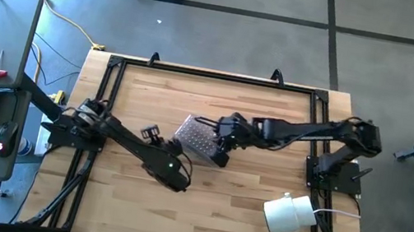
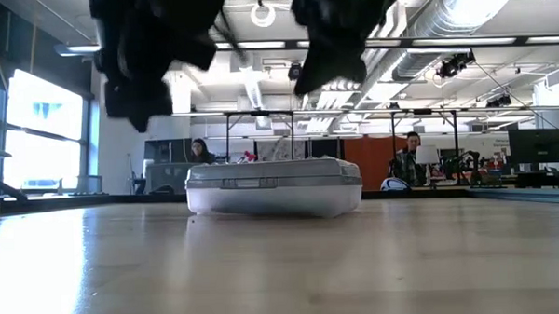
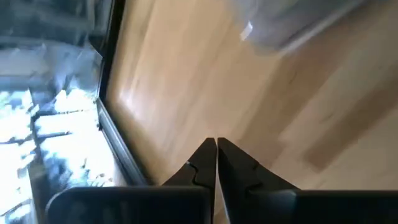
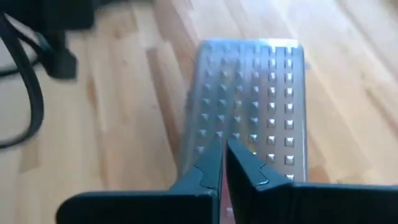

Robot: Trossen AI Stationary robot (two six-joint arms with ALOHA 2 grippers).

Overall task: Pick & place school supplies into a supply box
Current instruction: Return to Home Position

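Wooden table (image 1: 216,217) is carrying the shut box (image 1: 197,138) centrally, lid (image 4: 249,93) hiding its inside. Over it the right gripper (image 4: 222,149) is hovering clenched; the left gripper (image 3: 216,144), slightly open, is hanging nearby.

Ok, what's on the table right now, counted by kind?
Box, lid shut: 1
White roll: 1
Loose pens or pencils in view: 0
Total on the table: 2
The left gripper is slightly open and the right gripper is shut, both empty. The right one is over the box lid.
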